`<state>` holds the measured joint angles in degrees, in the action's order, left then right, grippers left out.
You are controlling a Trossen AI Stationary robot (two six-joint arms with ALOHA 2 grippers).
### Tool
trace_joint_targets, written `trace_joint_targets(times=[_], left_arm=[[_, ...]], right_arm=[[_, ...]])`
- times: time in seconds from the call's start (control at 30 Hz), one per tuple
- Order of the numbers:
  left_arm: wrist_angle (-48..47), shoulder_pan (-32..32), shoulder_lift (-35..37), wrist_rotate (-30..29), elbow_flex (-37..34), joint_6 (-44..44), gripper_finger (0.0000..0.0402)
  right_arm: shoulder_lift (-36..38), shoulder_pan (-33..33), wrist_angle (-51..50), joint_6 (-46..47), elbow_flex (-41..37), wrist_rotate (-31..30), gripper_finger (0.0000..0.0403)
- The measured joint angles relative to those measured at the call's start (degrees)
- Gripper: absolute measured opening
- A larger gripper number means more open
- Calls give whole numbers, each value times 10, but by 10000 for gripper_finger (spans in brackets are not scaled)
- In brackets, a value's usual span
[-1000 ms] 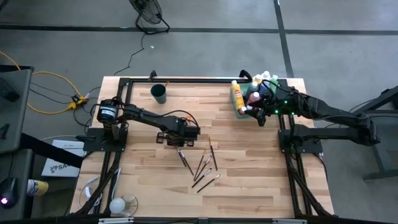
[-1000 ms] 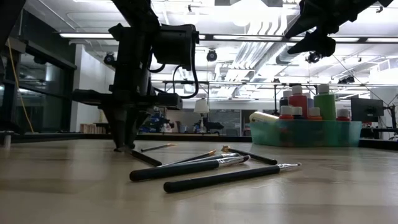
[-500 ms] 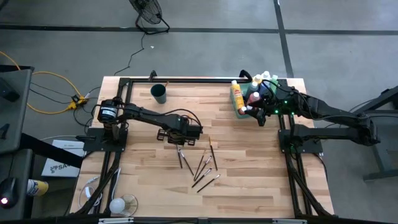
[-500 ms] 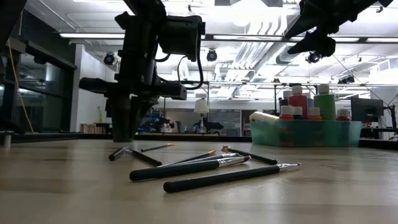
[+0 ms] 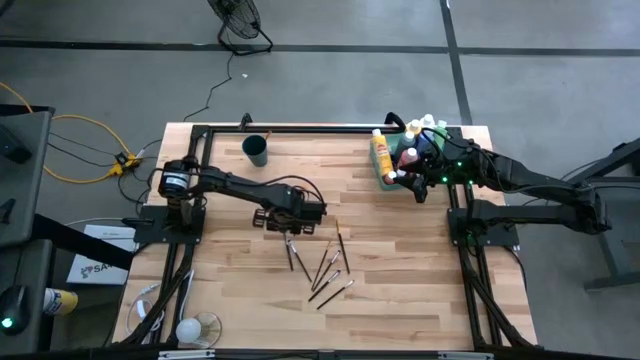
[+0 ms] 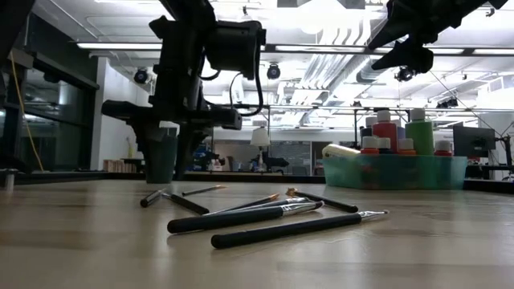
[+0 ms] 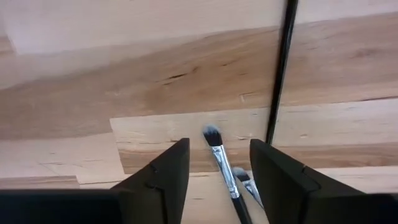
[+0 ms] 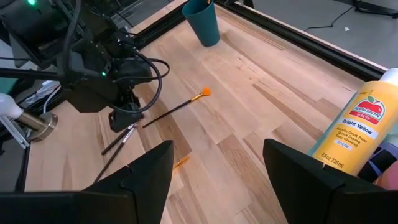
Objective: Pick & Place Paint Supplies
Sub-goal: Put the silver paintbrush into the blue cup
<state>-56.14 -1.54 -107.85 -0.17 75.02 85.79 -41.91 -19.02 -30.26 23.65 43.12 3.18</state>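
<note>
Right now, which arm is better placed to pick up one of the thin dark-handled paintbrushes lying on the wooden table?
Left. The left gripper hangs open directly over a thin dark-handled paintbrush, which lies between its fingers. The right gripper waits far off by the translucent green tray.

Both arms are dark, built of boxy black links on black frames. The left arm (image 5: 235,186) has a round silver-faced joint at centre left and looped black cables. The right arm (image 5: 530,183) shows small green lights at upper right. The fingers (image 7: 163,180) are flat black wedges.
</note>
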Motion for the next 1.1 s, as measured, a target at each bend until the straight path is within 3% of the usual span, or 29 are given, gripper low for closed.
trace_joint_targets(times=[0.53,1.1], left_arm=[[64,0,-9,33,-52,46,163],[67,0,-11,17,-53,21,22]], right_arm=[[0,0,0,0,0,0,243],[0,0,-1,0,0,0,243]])
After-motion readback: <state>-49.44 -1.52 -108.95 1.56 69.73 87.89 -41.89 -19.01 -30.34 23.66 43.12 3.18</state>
